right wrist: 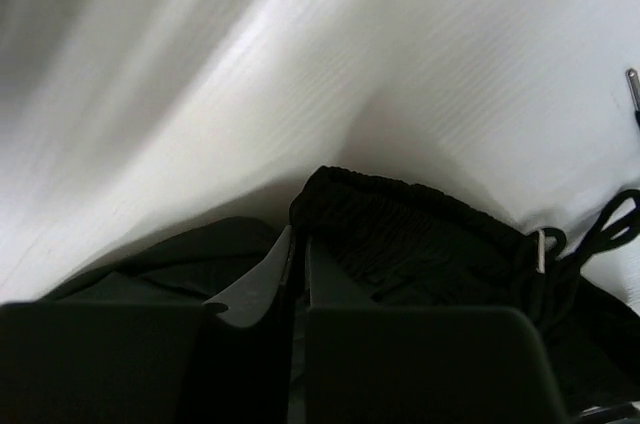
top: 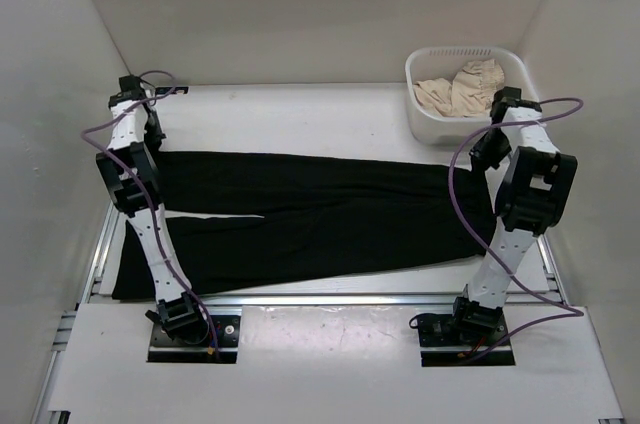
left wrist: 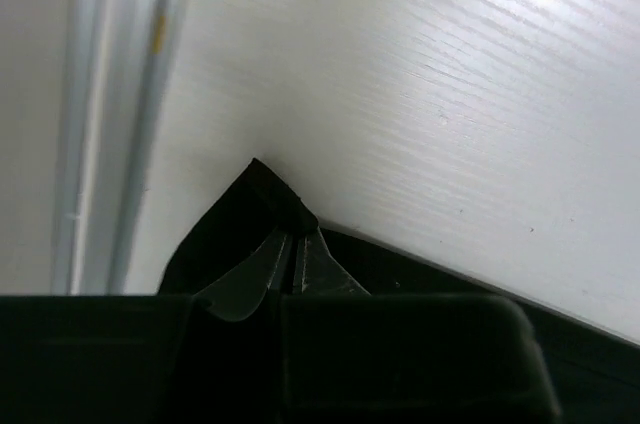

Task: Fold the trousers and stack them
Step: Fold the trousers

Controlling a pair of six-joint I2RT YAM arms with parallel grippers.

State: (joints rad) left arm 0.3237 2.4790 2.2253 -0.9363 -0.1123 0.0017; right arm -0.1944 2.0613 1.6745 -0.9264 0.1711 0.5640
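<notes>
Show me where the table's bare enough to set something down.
Bare: the far strip of table between the trousers and back wall, left of the basket; the near board between the arm bases. Crowded: middle, covered by trousers; far right, basket and right arm.

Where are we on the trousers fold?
Done: the trousers lie spread flat along the table, both legs showing, with no fold in them. In hand: the left gripper pinches a leg-hem corner and the right gripper pinches the waistband edge. Left: every fold, then the stacking.
</notes>
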